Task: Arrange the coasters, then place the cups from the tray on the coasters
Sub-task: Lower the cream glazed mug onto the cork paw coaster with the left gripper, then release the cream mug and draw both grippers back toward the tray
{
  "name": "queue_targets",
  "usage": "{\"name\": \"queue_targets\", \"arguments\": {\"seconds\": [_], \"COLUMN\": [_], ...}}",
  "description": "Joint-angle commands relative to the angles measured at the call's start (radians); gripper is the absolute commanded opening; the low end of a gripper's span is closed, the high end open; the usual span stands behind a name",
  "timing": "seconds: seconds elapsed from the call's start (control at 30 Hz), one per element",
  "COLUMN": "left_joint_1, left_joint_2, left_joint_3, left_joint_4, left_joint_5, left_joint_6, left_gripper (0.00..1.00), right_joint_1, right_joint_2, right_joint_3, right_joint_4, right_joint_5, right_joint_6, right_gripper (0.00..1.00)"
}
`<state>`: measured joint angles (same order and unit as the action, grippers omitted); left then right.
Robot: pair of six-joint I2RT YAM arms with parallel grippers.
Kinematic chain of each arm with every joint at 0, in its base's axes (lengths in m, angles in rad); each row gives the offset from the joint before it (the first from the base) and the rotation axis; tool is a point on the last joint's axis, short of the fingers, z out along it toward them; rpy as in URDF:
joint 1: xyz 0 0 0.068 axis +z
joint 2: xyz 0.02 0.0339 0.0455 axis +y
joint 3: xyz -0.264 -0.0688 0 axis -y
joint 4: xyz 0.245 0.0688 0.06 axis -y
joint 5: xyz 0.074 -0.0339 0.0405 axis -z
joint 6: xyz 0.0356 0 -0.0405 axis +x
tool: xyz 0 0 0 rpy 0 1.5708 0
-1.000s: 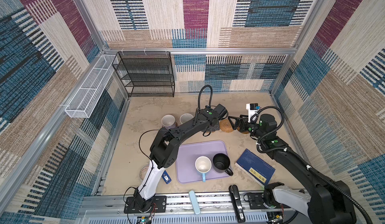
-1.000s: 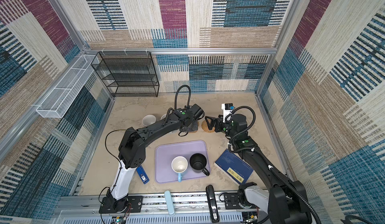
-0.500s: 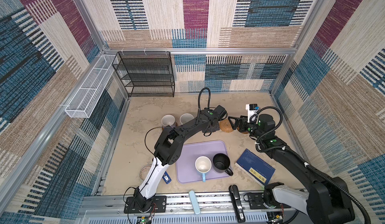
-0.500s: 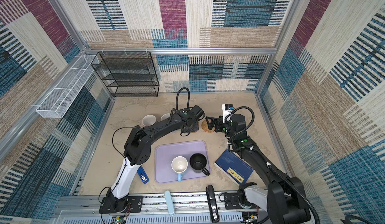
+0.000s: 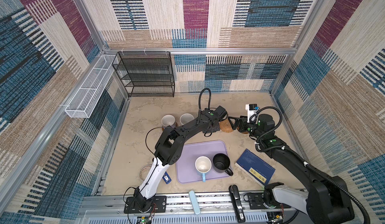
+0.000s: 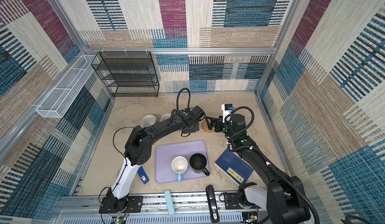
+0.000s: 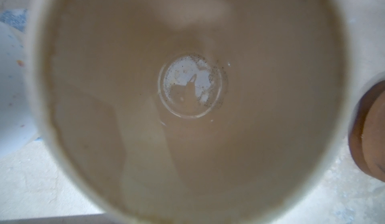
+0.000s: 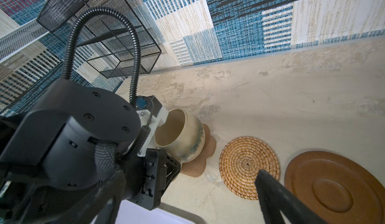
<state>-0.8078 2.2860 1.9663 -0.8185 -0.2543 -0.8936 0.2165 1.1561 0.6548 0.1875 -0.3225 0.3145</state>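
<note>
A rounded beige cup [image 8: 183, 137] stands on the tan flower-shaped coaster [image 8: 200, 164]. My left gripper [image 5: 211, 127] is shut on it and hides it in both top views; its inside [image 7: 187, 108] fills the left wrist view. My right gripper [image 5: 233, 122] hangs open and empty over the woven rattan coaster [image 8: 248, 166], both fingers [image 8: 281, 195] showing. Beside that lies a brown wooden coaster [image 8: 333, 187]. The lavender cup [image 5: 168, 120] and white cup [image 5: 186, 119] stand at the back left. The light blue cup [image 5: 203, 165] and black cup [image 5: 221, 163] stand on the lavender tray [image 5: 200, 147].
A dark blue book [image 5: 255, 167] lies right of the tray. A black mesh shelf [image 5: 145, 75] stands against the back wall and a white wire basket [image 5: 89, 93] hangs on the left wall. A clear dish [image 5: 145, 169] sits near the left arm's base.
The left arm's elbow has swung right and up while its gripper stays at the flower coaster. The right arm has barely moved.
</note>
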Motion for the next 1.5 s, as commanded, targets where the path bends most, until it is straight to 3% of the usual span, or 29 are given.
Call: {"name": "queue_targets", "arguments": {"seconds": [0.0,0.07,0.13,0.2,0.93,1.17,1.23,1.4,1.47], "left_joint_1": [0.001,0.002,0.000,-0.002,-0.022,-0.022,-0.022,-0.022,-0.020], "left_joint_2": [-0.017,-0.026,-0.033,-0.038,-0.152,-0.253,-0.310,-0.493,-0.567], "left_joint_3": [-0.013,-0.023,-0.030,-0.037,-0.207,-0.266,-0.295,-0.431,-0.494], "left_joint_4": [0.017,0.018,0.018,0.019,0.167,0.175,0.191,0.258,0.285], "left_joint_5": [0.024,0.017,0.024,0.029,0.108,0.076,0.076,0.089,0.105], "left_joint_6": [-0.019,-0.015,-0.010,-0.002,-0.024,-0.005,0.021,0.074,0.086], "left_gripper": [0.21,0.26,0.42,0.51,0.46,0.53,0.57,0.90,0.95], "right_joint_1": [0.001,0.001,0.001,0.001,0.001,0.004,0.013,0.096,0.140], "right_joint_2": [-0.003,-0.004,-0.002,-0.002,-0.033,-0.042,-0.043,-0.069,-0.095], "right_joint_3": [-0.001,-0.002,-0.003,-0.001,0.014,0.030,0.052,0.133,0.153], "right_joint_4": [0.026,0.026,0.023,0.017,-0.048,-0.074,-0.109,-0.266,-0.321], "right_joint_5": [-0.009,-0.008,-0.008,-0.009,-0.019,-0.051,-0.057,0.021,0.064], "right_joint_6": [0.008,0.008,0.008,0.010,0.038,0.064,0.078,0.096,0.095], "right_gripper": [1.00,1.00,1.00,1.00,1.00,1.00,1.00,1.00,1.00]}}
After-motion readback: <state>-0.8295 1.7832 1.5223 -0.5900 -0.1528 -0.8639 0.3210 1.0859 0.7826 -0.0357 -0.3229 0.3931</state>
